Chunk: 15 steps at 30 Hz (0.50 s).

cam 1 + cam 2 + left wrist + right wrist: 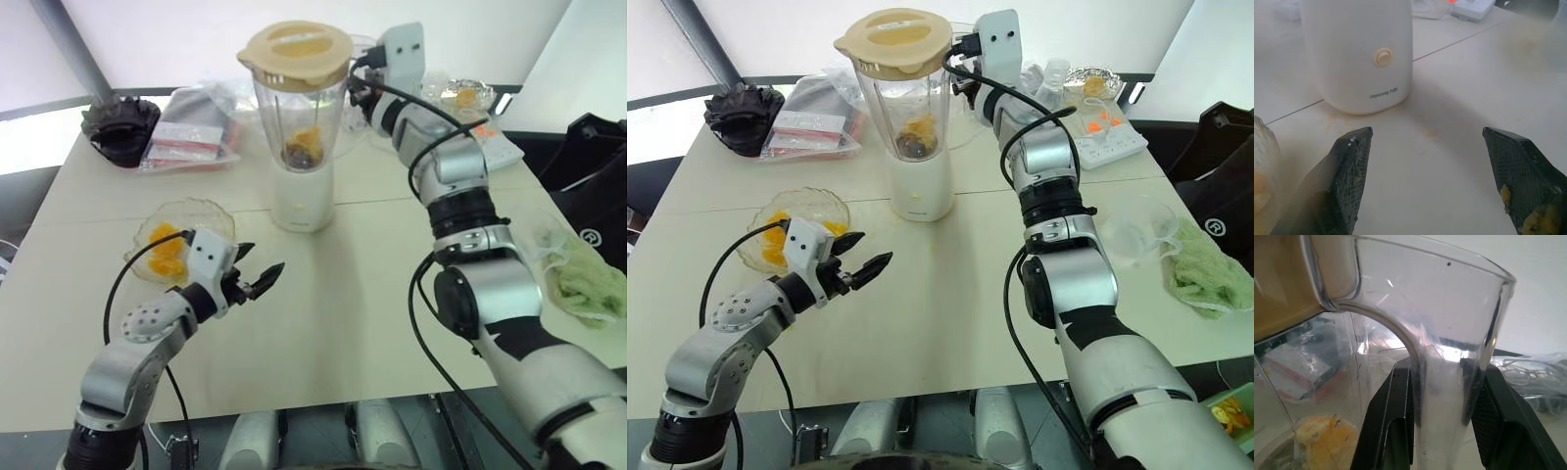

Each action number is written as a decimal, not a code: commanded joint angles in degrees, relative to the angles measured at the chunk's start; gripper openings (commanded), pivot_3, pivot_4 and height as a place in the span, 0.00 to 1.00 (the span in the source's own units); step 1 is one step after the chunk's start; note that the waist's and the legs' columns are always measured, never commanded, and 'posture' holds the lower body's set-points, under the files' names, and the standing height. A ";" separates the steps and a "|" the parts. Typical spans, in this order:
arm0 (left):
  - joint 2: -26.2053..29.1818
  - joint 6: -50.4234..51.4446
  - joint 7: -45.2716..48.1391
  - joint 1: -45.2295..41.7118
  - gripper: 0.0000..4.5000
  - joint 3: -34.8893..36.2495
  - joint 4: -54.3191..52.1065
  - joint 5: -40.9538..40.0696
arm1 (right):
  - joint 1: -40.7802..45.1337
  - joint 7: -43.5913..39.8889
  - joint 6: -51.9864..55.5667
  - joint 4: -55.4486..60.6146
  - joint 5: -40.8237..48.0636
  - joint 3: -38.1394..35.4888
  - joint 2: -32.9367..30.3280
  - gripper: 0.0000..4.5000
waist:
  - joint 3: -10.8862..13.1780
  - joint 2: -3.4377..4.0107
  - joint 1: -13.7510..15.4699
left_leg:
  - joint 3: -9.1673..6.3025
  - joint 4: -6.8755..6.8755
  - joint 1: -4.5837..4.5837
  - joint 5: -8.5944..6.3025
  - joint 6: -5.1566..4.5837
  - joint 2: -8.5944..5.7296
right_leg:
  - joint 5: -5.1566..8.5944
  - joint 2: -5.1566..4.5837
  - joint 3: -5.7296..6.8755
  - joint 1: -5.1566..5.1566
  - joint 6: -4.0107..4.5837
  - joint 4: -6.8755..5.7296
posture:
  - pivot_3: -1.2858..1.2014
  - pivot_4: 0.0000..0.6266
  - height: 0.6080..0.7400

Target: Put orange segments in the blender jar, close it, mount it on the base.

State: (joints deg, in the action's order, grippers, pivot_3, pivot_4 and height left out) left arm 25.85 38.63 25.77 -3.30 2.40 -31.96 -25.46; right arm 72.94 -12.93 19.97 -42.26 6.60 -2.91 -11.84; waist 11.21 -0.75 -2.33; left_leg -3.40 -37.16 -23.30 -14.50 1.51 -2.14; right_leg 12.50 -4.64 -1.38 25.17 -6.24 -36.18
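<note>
The clear blender jar (299, 122) stands on the cream-white base (302, 201) at the table's middle, with a cream lid (296, 54) on top. Orange segments (306, 145) lie at the jar's bottom. My right gripper (1439, 367) is shut on the jar's side handle (1442, 401), one finger on each side. More orange segments (165, 250) sit in a scalloped glass bowl (196, 213) at the near left. Beside that bowl my left gripper (263, 262) hovers open and holds nothing. It points toward the base (1359, 54), and orange pulp is stuck to its fingertips (1528, 220).
A black object (122, 127) and plastic bags (191, 132) lie at the back left. At the back right are a white power strip and a small glass bowl (1092, 83). A frosted jug (1141, 230) and a green cloth (588, 284) sit at the right edge.
</note>
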 commanded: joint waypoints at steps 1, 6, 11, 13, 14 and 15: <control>-0.06 -0.71 -0.39 0.10 0.83 -0.24 -1.63 0.24 | 1.07 -0.12 -0.84 -1.51 -2.69 1.62 -0.72 0.21 | -0.01 0.00 0.00 | 0.00 0.00 0.00 0.00 0.00 0.00 | 0.00 0.00 0.00 -0.01 0.00 0.00 | 0.52 0.24 1.00; -0.34 -1.11 -0.54 0.34 0.83 -0.62 -1.41 0.44 | 0.44 -0.68 -0.52 -1.50 -2.60 1.62 -0.58 0.21 | -0.02 0.01 0.01 | -0.01 0.00 0.02 0.00 0.00 0.00 | 0.00 0.00 0.00 -0.03 0.00 0.00 | 0.52 0.24 1.00; -0.32 -1.41 -0.56 0.07 0.84 -1.02 -1.03 0.51 | -0.07 -1.00 -0.02 -1.49 -2.55 1.22 -0.76 0.63 | -0.03 0.00 -0.09 | 0.00 -0.01 0.04 0.00 0.00 0.00 | 0.00 0.01 0.00 -0.04 0.00 0.00 | 0.52 0.24 1.00; -0.33 -1.47 -0.54 -0.05 0.84 -1.06 -0.90 0.54 | -0.15 -1.11 -0.08 -1.69 -2.66 1.12 -0.84 0.86 | -0.02 0.00 -0.12 | 0.00 0.00 0.03 0.00 0.00 0.00 | 0.00 0.01 0.00 -0.03 0.00 0.00 | 0.52 0.24 1.00; -0.29 -1.49 -0.47 -0.21 0.84 -1.11 -0.77 0.58 | -0.46 -1.00 -0.57 -1.74 -3.09 1.27 -1.13 0.98 | -0.02 0.01 -0.15 | 0.00 0.00 0.03 0.00 0.00 0.00 | 0.00 0.01 0.00 -0.02 0.00 0.00 | 0.52 0.24 1.00; -0.24 -1.50 -0.39 -0.37 0.84 -1.12 -0.62 0.60 | -0.81 -0.99 -0.78 -1.67 -3.40 1.34 -1.40 0.99 | -0.02 0.01 -0.23 | 0.00 0.01 0.02 0.00 0.00 0.00 | 0.00 0.01 -0.01 -0.01 0.00 0.00 | 0.52 0.24 1.00</control>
State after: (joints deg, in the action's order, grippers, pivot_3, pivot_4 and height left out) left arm 25.55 38.32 25.26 -3.04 1.14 -31.87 -25.13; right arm 70.99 -13.85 20.62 -45.44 3.62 -1.55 -12.46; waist 11.18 -0.74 -2.56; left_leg -3.38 -37.15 -23.28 -14.50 1.52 -2.13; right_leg 12.50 -4.63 -1.39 25.18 -6.24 -36.18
